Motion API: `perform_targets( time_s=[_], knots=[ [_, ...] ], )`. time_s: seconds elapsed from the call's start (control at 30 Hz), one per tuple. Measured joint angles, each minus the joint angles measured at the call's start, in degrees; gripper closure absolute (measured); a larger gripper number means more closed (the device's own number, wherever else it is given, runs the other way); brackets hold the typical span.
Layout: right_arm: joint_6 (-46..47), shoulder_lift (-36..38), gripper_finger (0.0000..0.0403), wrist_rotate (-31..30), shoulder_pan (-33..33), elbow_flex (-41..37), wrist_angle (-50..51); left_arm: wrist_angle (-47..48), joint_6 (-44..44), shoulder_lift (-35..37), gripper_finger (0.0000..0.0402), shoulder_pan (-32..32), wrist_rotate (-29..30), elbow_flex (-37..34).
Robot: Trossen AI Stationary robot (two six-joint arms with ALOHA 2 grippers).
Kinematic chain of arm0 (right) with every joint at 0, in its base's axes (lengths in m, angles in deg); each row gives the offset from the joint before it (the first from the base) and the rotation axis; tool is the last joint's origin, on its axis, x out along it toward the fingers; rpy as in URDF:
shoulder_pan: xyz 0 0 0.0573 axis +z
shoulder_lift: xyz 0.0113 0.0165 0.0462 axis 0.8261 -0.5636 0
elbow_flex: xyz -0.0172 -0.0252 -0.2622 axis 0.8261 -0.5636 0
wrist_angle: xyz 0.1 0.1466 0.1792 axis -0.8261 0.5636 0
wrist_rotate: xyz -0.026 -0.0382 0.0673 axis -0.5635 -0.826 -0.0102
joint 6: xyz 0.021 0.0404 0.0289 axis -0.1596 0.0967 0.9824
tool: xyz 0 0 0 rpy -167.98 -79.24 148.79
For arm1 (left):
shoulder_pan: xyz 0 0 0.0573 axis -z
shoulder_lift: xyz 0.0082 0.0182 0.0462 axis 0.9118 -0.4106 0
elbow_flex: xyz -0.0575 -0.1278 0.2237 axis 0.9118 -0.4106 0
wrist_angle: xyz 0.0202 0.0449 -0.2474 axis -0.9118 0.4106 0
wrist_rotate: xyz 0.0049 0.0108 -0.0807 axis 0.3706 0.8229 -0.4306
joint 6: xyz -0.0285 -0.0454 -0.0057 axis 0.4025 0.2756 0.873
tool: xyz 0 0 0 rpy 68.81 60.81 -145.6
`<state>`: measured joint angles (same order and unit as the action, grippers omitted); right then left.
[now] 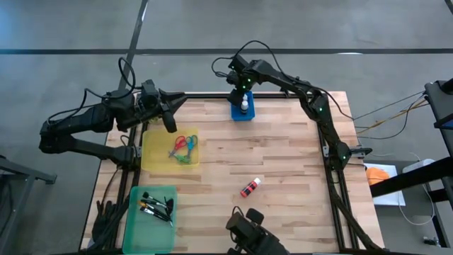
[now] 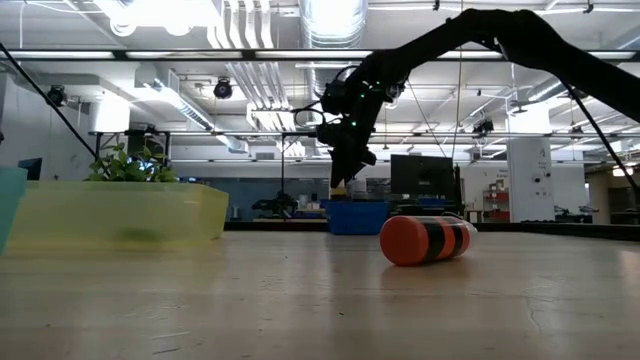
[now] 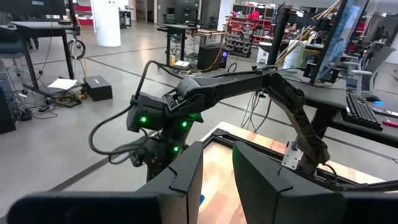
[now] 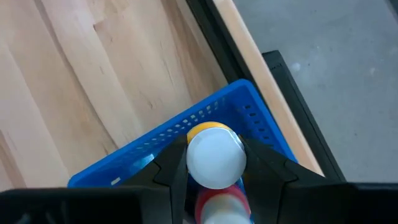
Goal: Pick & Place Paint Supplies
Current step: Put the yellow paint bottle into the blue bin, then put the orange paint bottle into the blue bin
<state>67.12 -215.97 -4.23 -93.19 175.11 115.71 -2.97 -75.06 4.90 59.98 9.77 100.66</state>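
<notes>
The right gripper [image 1: 244,98] hangs over the small blue perforated plastic basket [image 1: 242,113] at the far edge of the pale wooden slatted table [image 1: 283,156], its fingers clamped on a white-capped paint bottle with a yellow-orange body [image 4: 216,154], which the right wrist view shows held upright just above the basket's inside, with another capped bottle [image 4: 222,208] partly visible beneath it. This looks like the placing step for that bottle: the next move calls for lowering it into the basket beside the one already there, parting the fingers, and lifting straight up so nothing tips. One red-and-black white-capped paint bottle [image 1: 250,188] lies on its side in the open on the table, well apart from the basket, and is likely the next pick. The small scissors with red and green handles [image 1: 183,149] lie in the yellow translucent tray [image 1: 152,159], and the thin dark paintbrushes [image 1: 156,206] in the green tray [image 1: 134,234]. The left gripper [image 1: 168,120] waits above the yellow tray's far corner, fingers slightly apart and holding nothing.
</notes>
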Motion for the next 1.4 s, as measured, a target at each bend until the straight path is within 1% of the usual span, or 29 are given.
perform_targets(
  time_s=[0.23, 0.43, 0.6, 0.67, 0.73, 0.93, 1.13, 1.23, 1.3, 1.33, 1.4],
  knots=[
    [-0.18, 0.0, 0.029, 0.52, 0.13, -2.11, -0.81, 0.01, 0.28, 0.0, 0.0302, 0.0, 0.0, 0.0],
    [-0.57, 0.07, 0.0288, 4.29, 0.09, -2.47, -1.26, 0.01, 0.68, 0.0, 0.0302, 0.0, 0.0, 0.0],
    [0.01, 0.08, 0.0222, 4.67, 0.11, -2.51, -1.54, 0.03, 0.92, 0.0, 0.0302, 0.0, 0.0, 0.0],
    [-0.04, 0.22, 0.0206, 4.66, 0.11, -2.51, -1.54, 0.02, 0.94, 0.0, 0.0302, 0.0, 0.0, 0.0],
    [-0.08, 0.43, 0.0199, 4.6, 0.11, -2.51, -1.54, 0.03, 0.96, 0.0, 0.0302, 0.0, 0.0, 0.0],
    [0.31, 2.03, 0.0195, 4.09, 0.11, -1.75, -1.66, 0.03, 1.09, 0.0, 0.0302, 0.0, 0.0, 0.0],
    [0.63, 5.14, 0.0193, 3.86, 0.11, -1.66, -2.04, 0.03, 1.07, 0.0, 0.0302, 0.0, 0.0, 0.0],
    [0.74, 7.36, 0.0193, 4.17, 0.37, -1.66, -0.64, 0.03, 1.05, 0.0, 0.0302, 0.0, 0.0, 0.0],
    [0.91, 9.39, 0.0193, 6.48, 0.52, -1.66, 1.65, 0.18, 1.03, 0.0, 0.0302, 0.0, -0.02, 0.0],
    [1.19, 10.36, 0.0193, 8.75, 0.77, -1.66, 3.26, 0.32, 1.03, 0.0, 0.0302, 0.02, -0.02, 0.0],
    [0.83, 12.55, 0.0193, 15.36, 1.42, -1.95, 7.02, 0.95, 0.87, 0.0, 0.0302, 0.02, -0.02, 0.0]
  ],
)
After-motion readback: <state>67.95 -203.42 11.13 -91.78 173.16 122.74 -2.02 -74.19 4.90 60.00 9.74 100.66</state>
